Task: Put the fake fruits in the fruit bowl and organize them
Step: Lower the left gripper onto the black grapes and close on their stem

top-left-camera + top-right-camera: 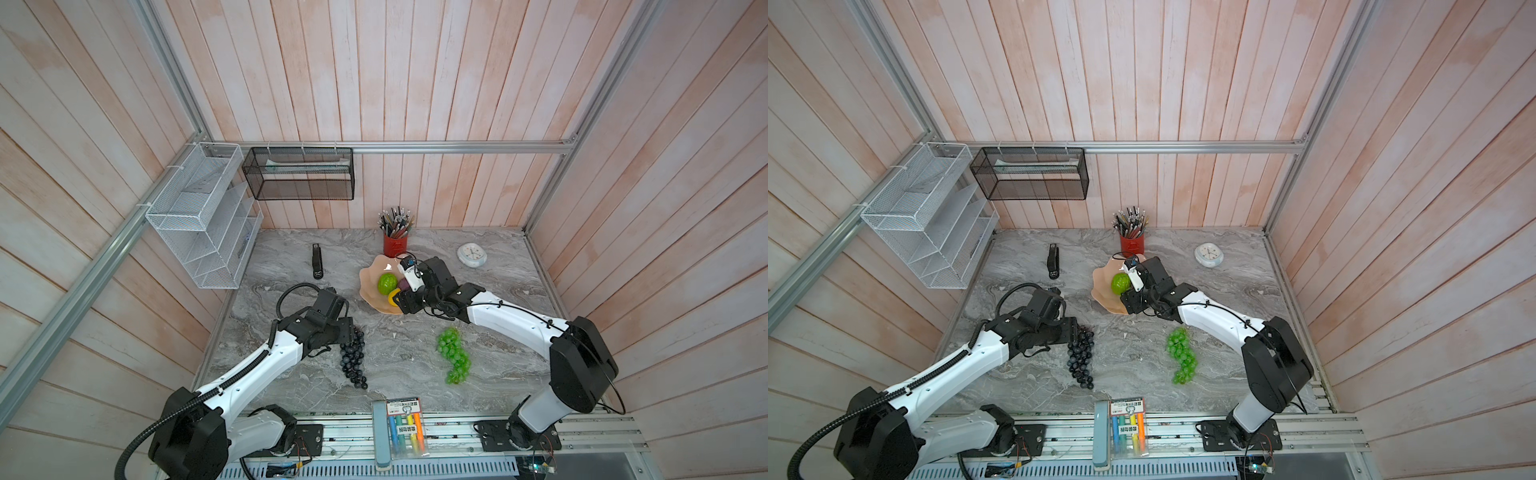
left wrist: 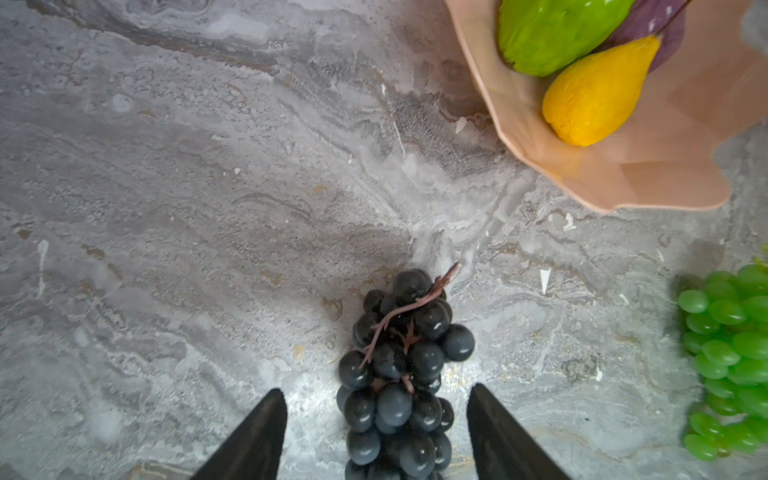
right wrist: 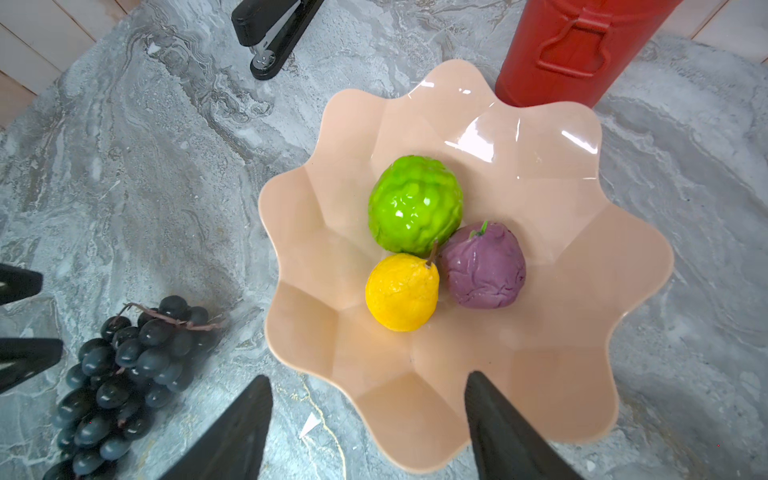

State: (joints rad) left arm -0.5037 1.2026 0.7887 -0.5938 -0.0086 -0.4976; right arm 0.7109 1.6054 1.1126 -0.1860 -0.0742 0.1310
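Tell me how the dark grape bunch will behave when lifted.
Probably floppy: the dark grape bunch is many beads on a thin stem, so its tail would likely sag. The glossy round beads may shift or slip when the left tool, open astride it, closes. Lying long and lumpy, it seems unlikely to roll.

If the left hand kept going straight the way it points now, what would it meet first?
Most likely the dark grape bunch, lying between the open fingers of the left hand; depth is unclear.
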